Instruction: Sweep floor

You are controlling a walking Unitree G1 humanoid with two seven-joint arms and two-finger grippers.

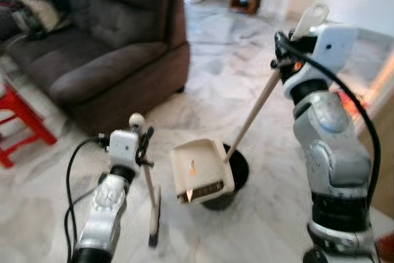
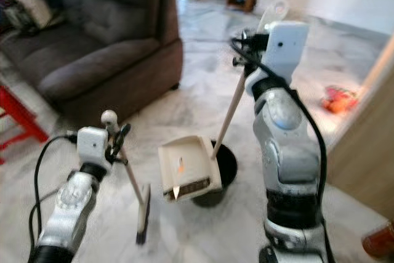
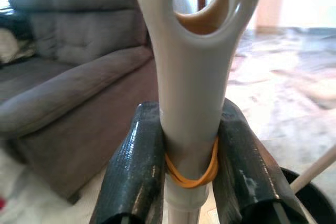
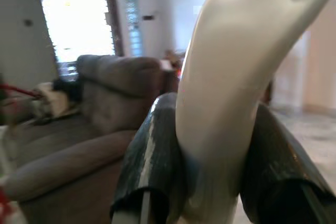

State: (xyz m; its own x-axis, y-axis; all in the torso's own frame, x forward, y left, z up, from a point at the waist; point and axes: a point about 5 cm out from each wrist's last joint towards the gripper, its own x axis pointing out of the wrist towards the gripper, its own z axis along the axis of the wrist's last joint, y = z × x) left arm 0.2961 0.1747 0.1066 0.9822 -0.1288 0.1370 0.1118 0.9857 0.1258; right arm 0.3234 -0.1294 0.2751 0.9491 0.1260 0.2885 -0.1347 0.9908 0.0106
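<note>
Marble floor [image 1: 246, 78]: pale, veined and glossy; whatever is to be swept is too small or too blurred to make out, so a low, slow stroke toward the pan looks the safest way to catch it.
Left tool [image 3: 190, 145]: clenched on the broom handle [image 3: 191, 77] just under its hanging loop, one black finger [image 3: 137, 171] on each side and an orange rubber band round the handle between them.
Broom [image 1: 152, 204]: short, tilted slightly, head near or on the floor beside the left arm; I judge it should stay angled so the bristles drag flat toward the pan mouth.
Dustpan [image 1: 200, 170]: cream, tipped so its open face looks up, just beside the broom and held over a black open bucket.
Step in hand: holding the pan over the bucket to empty it; the pan lip probably needs to sit flush on the floor before any stroke, or dirt slips under it.
Right tool [image 4: 220, 150]: closed round the white grip of the long handle, held high.
Sofa [image 1: 104, 35]: grey, well behind, with a red stool [image 1: 18, 121] off to the left.
</note>
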